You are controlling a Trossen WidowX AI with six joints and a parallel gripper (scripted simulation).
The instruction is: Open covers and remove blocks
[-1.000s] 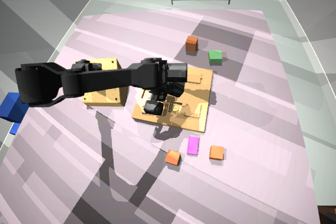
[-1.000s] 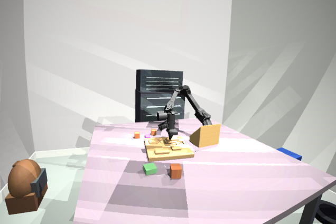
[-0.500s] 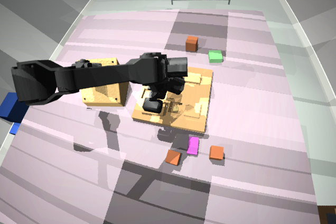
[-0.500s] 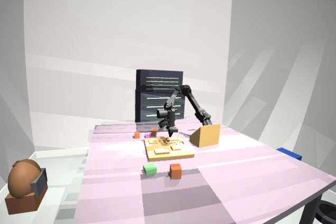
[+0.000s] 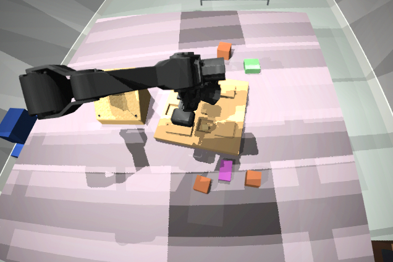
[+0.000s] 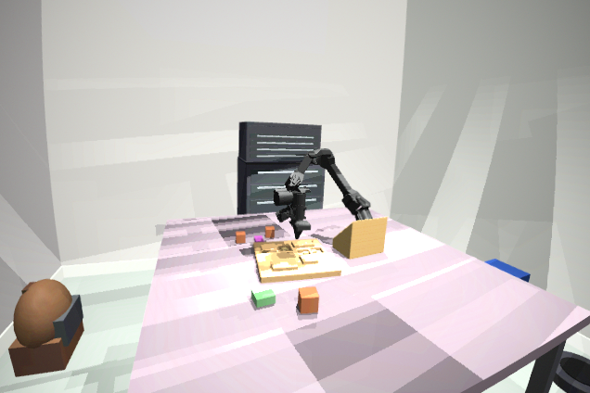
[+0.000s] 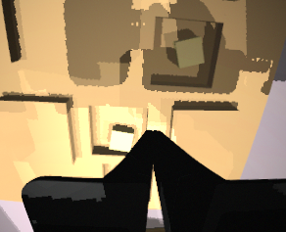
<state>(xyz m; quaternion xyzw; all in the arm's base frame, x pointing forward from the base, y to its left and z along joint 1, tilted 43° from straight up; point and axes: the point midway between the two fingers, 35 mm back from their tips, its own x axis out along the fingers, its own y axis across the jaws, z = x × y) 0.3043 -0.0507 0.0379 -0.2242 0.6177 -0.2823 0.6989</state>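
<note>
The wooden puzzle board (image 5: pixel 240 106) (image 6: pixel 300 277) lies flat. My gripper (image 6: pixel 298 236) (image 7: pixel 152 137) is shut and empty, its tips low over the board beside a well holding a small pale block (image 7: pixel 121 140). A second well holds another pale block (image 7: pixel 189 52) (image 5: pixel 205 126) in shadow. Neither well is covered where it shows. Raised wooden plates (image 7: pixel 209 141) (image 5: pixel 178 130) lie beside the wells. On the table, clear of the board, are a green block (image 5: pixel 251 65) (image 6: pixel 262 297), a magenta block (image 5: pixel 225 170) and orange blocks (image 5: pixel 223 50) (image 5: pixel 201 184) (image 5: pixel 253 178). The arm hides part of the board.
A wooden wedge-shaped box (image 5: pixel 117 112) (image 6: pixel 367 237) stands beside the board, under the arm in the top view. A blue box (image 5: pixel 15 125) is beyond the table's left edge. A dark tool cabinet (image 6: pixel 281 140) stands behind the table in the exterior view.
</note>
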